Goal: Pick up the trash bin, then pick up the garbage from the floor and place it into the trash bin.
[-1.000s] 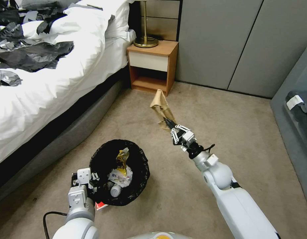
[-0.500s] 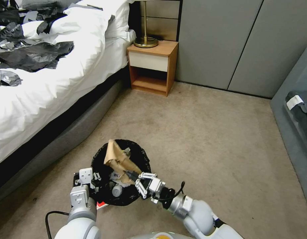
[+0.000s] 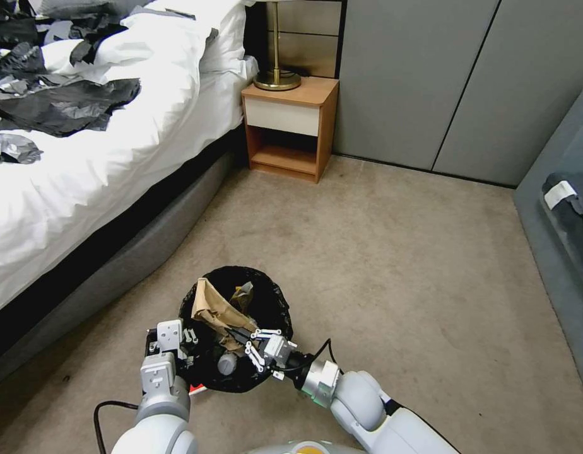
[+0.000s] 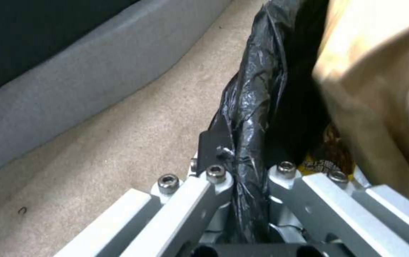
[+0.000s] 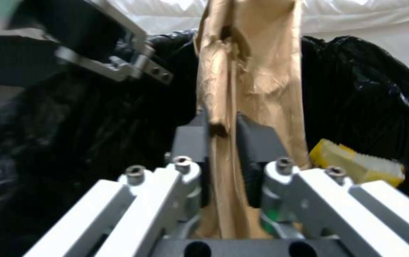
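The right gripper (image 3: 242, 337) is over the open top of the trash bin (image 3: 266, 296), and it is opening to let go of a brown paper bag (image 3: 211, 307) between its two dark fingers (image 5: 192, 137). The bag is long and crumpled. One end is still in the gripper, and the rest sticks out away from it, across the bin mouth toward the far left rim, the side nearest the bed (image 3: 83, 164). In the right wrist view the bag (image 5: 250, 67) runs straight out from between the fingers, with the black liner of the bin (image 5: 357, 82) on both sides of it. A yellow wrapper (image 5: 354, 164) lies in the bin just beside the gripper. Other trash lies down inside too, like a bottle cap (image 3: 227, 362). The left gripper (image 3: 178, 347) holds the near left rim of the bin, with the black liner (image 4: 250, 117) squeezed between its fingers (image 4: 210, 141). The bin stands upright on the tan floor (image 3: 399, 252), near the foot of the bed. A wooden nightstand (image 3: 290, 126) stands well apart, by the far wall.
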Controlling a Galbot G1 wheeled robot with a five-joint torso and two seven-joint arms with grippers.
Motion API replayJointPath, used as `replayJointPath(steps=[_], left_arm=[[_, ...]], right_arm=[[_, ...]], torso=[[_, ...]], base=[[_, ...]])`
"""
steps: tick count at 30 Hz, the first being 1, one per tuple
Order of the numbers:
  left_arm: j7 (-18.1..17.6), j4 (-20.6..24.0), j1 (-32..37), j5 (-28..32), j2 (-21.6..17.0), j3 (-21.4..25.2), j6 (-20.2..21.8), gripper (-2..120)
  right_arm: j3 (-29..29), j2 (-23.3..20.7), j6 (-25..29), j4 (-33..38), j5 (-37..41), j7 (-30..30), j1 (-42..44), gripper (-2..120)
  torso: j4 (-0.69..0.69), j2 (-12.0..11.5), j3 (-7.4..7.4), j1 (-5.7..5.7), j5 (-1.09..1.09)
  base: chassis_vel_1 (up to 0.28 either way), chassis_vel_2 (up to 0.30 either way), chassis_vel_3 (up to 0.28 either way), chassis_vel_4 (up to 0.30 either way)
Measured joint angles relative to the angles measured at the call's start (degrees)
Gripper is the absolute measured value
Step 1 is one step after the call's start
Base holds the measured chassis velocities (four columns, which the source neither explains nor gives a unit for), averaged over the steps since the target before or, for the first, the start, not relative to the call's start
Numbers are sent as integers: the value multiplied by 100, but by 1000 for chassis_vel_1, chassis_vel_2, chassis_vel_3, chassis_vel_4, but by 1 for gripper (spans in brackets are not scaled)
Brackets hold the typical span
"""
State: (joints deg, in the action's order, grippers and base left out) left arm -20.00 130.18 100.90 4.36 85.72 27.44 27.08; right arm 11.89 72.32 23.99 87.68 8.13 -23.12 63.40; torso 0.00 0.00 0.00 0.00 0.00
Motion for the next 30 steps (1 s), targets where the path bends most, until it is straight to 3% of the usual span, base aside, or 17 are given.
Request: replayJointPath(steps=[14,20,24,30], left_arm=[[0,7,-8,-1,6,7,8,1],[1,-5,-59,36,-35,63,40,1],[1,-40,-99,86,-77,124,80,1],[2,-125,-149,133,-113,207,102,0]], right_arm=[[3,-31,-65,28,2,26,-113,65],[-190,-208,-44,538,3,46,78,91],[-430,-464,24,1066,3,47,233,100],[-819,-882,-23,1737,60,61,444,100]], torso=[[0,0,0,0,0],[0,0,0,0,1],[-1,0,0,0,1],[-1,0,0,0,1]], base=[[0,0,0,0],[0,0,0,0],[0,0,0,0],[0,0,0,0]])
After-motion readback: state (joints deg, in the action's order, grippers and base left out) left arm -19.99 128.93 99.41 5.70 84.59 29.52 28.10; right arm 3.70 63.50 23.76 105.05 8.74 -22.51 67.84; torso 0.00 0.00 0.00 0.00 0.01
